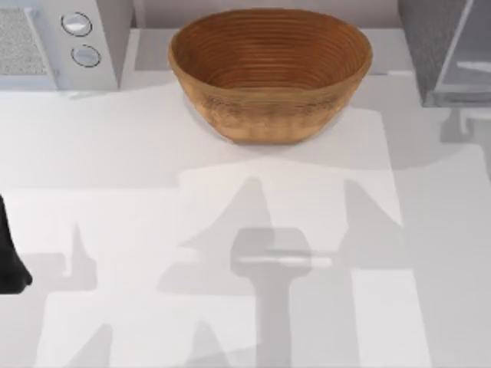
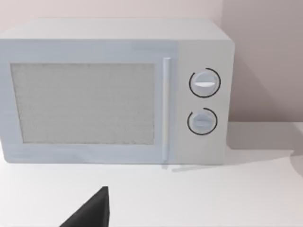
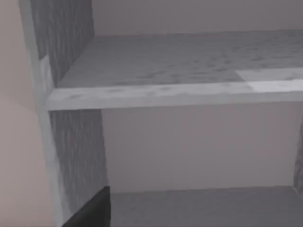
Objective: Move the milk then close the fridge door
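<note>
Top view, left to right: a dark part of the left arm sat at the table's left edge; the microwave occupied the far left corner, the woven basket the far centre, and the open fridge cabinet the far right corner. Left wrist view faced the microwave's two dials. Right wrist view looked into the cabinet at a shelf. Whether either gripper's jaws were apart or together cannot be told. The milk's position cannot be told.

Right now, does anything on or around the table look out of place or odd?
Mainly the fridge at the table's back right: it stands open, and the right wrist view looks at a bare shelf. The basket sits upright; the microwave is shut.
</note>
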